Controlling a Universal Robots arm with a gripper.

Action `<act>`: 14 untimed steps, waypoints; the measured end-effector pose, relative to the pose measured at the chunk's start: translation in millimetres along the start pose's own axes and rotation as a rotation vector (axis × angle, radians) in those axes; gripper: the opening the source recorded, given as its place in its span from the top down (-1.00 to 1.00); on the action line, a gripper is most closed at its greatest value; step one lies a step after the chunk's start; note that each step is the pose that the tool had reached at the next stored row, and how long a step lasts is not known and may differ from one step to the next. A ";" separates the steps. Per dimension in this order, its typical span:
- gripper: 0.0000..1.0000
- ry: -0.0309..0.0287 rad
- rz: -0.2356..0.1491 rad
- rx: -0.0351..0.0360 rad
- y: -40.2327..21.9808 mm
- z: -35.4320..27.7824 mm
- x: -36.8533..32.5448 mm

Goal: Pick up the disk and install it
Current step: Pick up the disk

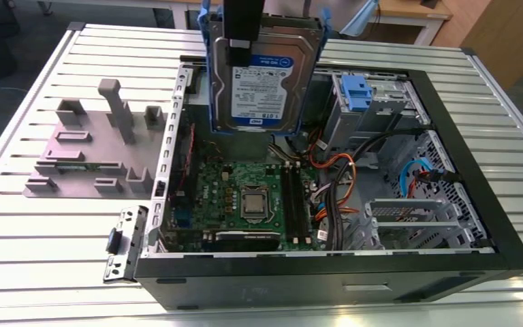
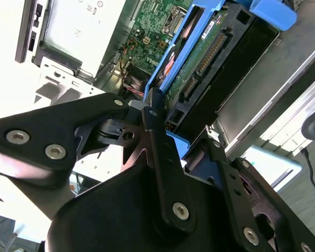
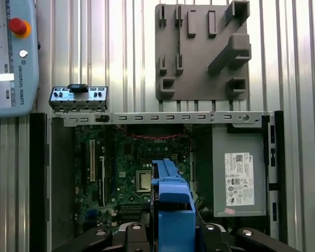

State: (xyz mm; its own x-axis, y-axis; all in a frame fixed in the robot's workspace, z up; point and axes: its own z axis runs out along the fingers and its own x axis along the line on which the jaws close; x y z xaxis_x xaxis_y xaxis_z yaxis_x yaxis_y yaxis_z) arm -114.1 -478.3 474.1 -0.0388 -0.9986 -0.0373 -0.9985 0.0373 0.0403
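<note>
Bright room light glared off the ribbed metal table [image 1: 35,231] in the exterior view. The disk [image 1: 266,75] showed a soft sheen; the computer case [image 1: 289,283] interior lay shadowed. In the second wrist view the power supply [image 2: 79,26] burned out white.

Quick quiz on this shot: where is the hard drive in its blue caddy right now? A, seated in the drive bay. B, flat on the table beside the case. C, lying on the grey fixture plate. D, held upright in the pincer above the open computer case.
D: the hard drive hangs upright, clamped in the pincer, above the motherboard of the open computer case.
</note>
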 end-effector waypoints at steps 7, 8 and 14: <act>0.27 0.0000 0.000 0.0000 -1.1 0.2 1.2; 0.27 0.0000 0.000 0.0000 -1.3 0.2 1.4; 0.27 0.0000 0.000 0.0000 -2.2 0.3 2.4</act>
State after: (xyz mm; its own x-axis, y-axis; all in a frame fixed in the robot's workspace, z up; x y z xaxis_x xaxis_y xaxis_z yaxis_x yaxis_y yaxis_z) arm -112.0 -480.7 473.6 -0.0388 -0.9985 -0.0373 -0.9985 0.0373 0.0404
